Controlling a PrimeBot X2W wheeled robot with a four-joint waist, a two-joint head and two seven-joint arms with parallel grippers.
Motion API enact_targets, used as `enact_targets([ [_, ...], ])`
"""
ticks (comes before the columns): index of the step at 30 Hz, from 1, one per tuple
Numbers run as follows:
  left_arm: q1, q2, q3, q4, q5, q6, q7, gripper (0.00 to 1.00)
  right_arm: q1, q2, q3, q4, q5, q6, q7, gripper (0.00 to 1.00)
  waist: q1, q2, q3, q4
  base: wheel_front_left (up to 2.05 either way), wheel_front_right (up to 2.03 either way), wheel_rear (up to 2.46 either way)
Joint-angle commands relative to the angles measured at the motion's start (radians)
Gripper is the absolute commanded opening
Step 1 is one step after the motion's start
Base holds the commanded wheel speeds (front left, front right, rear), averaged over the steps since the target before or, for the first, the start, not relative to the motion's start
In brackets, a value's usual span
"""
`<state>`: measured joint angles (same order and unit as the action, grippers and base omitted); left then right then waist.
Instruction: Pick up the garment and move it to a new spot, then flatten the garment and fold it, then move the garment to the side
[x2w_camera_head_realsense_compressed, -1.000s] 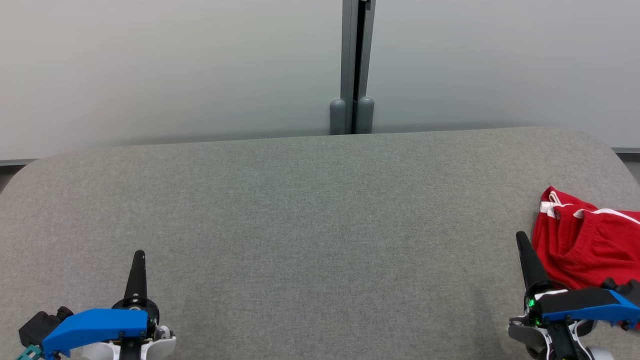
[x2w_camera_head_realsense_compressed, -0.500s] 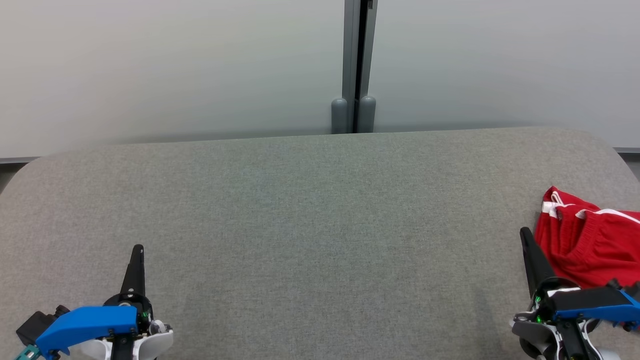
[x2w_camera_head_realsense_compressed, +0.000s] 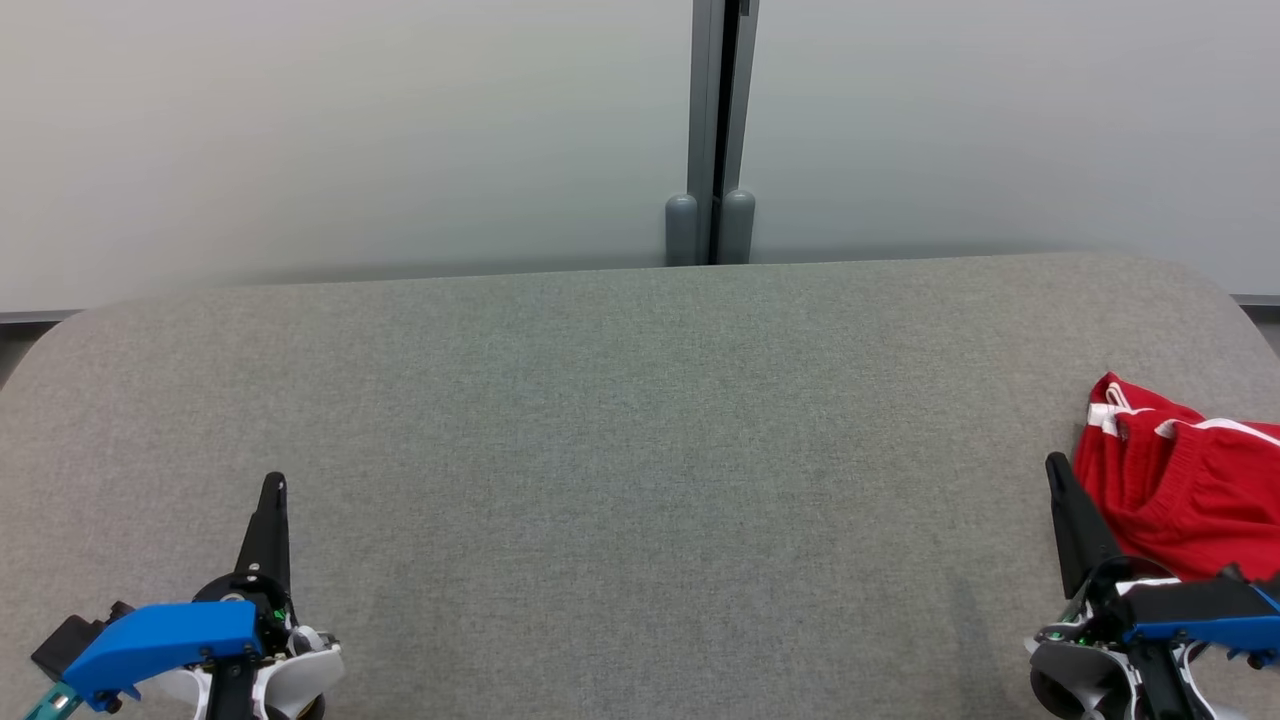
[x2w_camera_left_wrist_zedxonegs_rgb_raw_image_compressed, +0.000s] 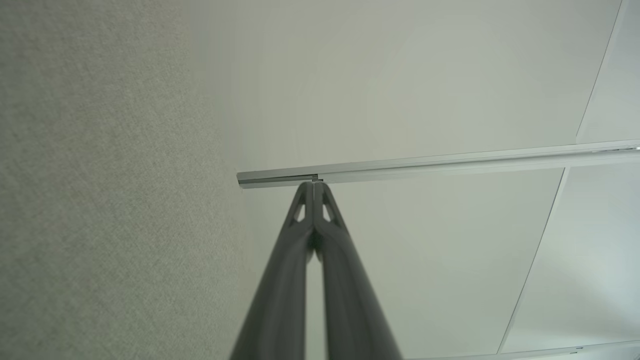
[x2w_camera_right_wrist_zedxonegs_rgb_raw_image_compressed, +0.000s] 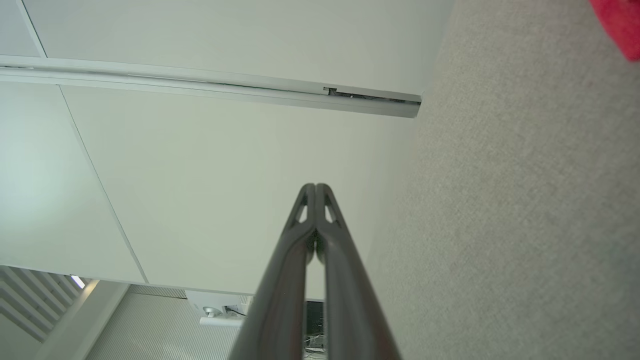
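A: What are we working on?

B: We have a bench (x2w_camera_head_realsense_compressed: 620, 420) covered in grey woven cloth, its far corners rounded. Behind it we see pale wall panels (x2w_camera_head_realsense_compressed: 350, 130), parted by a grey upright post (x2w_camera_head_realsense_compressed: 712, 120).

A: And where is the garment?

B: The garment (x2w_camera_head_realsense_compressed: 1185, 490), red with white trim, lies bunched at the bench's right edge and runs out of our head view. White cords show at its far left corner. We cannot tell its long axis, since part of it is cut off.

A: Our pincers?

B: Our left pincer (x2w_camera_head_realsense_compressed: 273, 485) sits at the near left, fingers pressed together on nothing, pointing away from us, well apart from the garment. Our right pincer (x2w_camera_head_realsense_compressed: 1053, 465) is likewise closed and empty, just beside the garment's left edge. We cannot tell whether it touches.
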<state>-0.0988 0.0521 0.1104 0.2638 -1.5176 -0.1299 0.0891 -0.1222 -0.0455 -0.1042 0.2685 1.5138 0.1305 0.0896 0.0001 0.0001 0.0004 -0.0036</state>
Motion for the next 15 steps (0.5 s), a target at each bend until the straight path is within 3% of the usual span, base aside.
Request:
enact_targets([
  [1,-0.011,-0.002,0.001,-0.008,-0.017,-0.001,0.008,0.0,0.011,-0.008,-0.004,-0.011,0.02,0.0,0.006,0.0,-0.0001,-0.0001,0.0,0.0,0.0,0.0,0.0],
  [15,-0.014,-0.003,0.005,-0.023,-0.096,-0.001,0.03,0.0,0.021,-0.008,-0.012,-0.028,0.101,0.0,0.029,0.0,-0.0001,-0.0001,0.003,0.004,0.0,0.0,0.0],
])
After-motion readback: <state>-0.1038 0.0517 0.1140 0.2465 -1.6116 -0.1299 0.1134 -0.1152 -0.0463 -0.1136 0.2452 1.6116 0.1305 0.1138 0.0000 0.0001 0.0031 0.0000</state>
